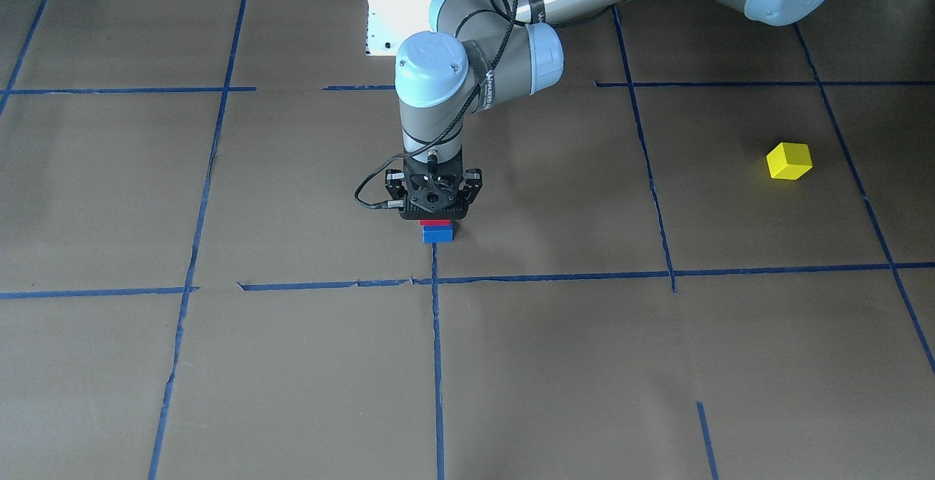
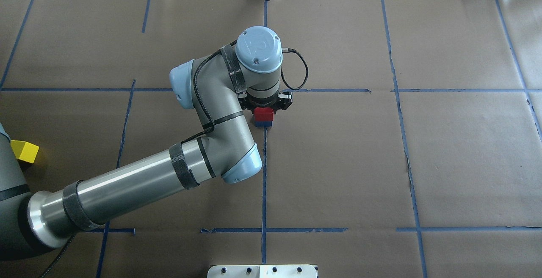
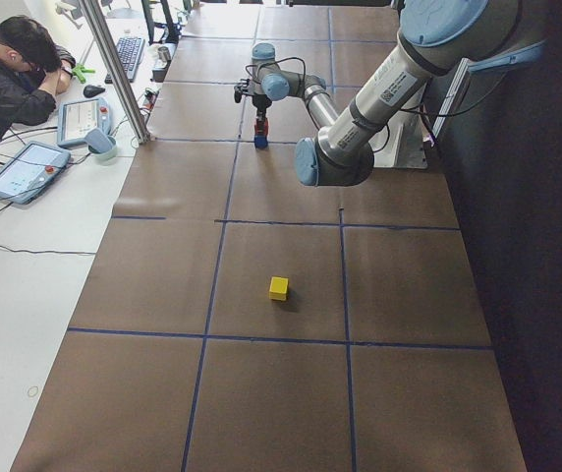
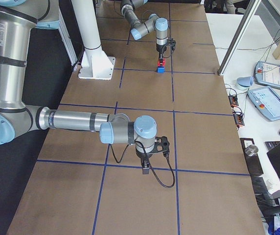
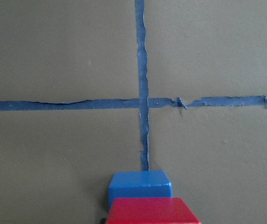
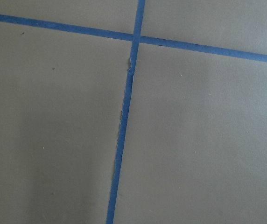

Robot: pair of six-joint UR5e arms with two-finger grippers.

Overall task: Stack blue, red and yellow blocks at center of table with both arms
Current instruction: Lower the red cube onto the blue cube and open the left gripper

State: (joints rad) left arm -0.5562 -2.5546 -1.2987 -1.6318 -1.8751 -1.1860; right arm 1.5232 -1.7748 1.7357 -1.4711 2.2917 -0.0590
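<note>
At the table's centre the red block rests on the blue block, right beside a crossing of tape lines. My left gripper points straight down over them with its fingers around the red block, shut on it. The left wrist view shows the red block over the blue block. The yellow block lies alone far out on my left side, also in the overhead view as the yellow block. My right gripper hovers low over bare table; I cannot tell its state.
The white pedestal base stands on the near side of the stack. My left arm's elbow stretches across the near left of the table. Beyond the far edge is a desk with tablets and a person leaning on it.
</note>
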